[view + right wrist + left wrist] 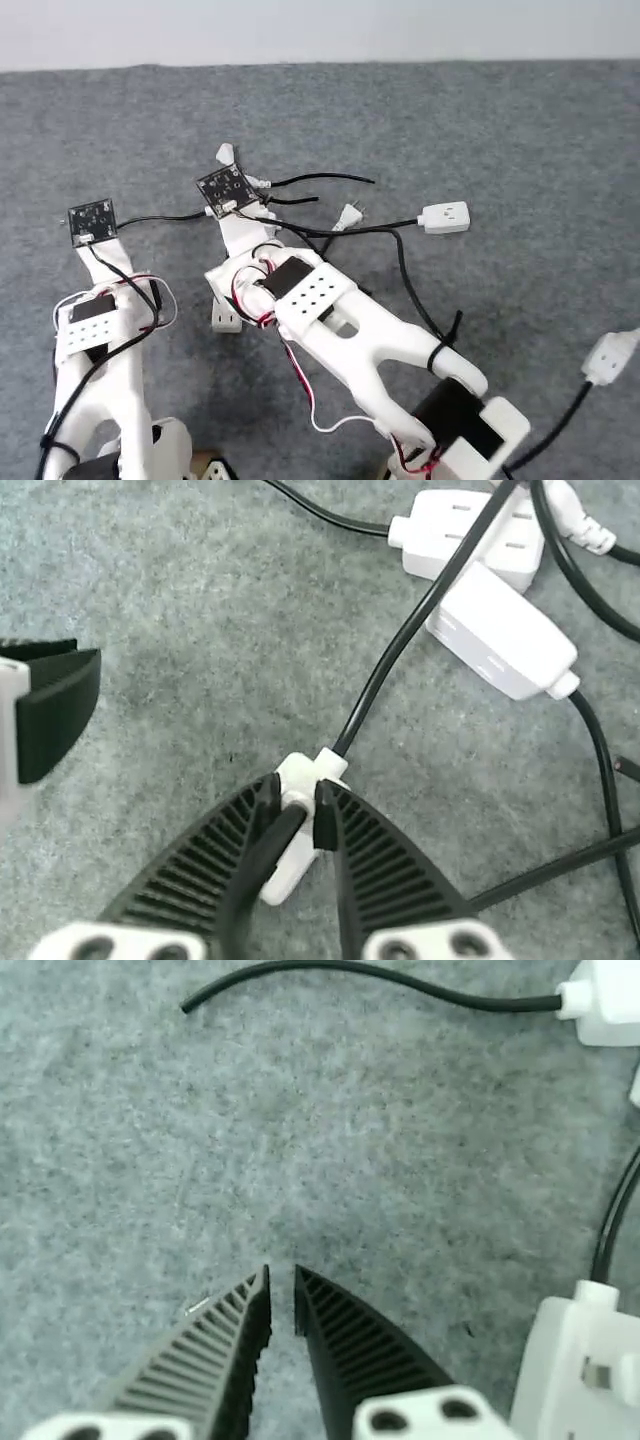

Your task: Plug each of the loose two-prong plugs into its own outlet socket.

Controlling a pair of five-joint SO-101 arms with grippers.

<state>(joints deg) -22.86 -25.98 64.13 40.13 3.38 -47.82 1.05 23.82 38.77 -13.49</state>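
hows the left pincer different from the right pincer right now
The right pincer is shut on a white plug that trails a black cord; the left pincer is shut with nothing between its tips. The right pincer has a white socket just ahead of it; the left pincer is over bare grey carpet. Both are black, ribbed and pointed down at the carpet.

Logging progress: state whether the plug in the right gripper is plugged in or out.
Out. The right gripper pinches the white plug over grey carpet, apart from the nearest white socket.
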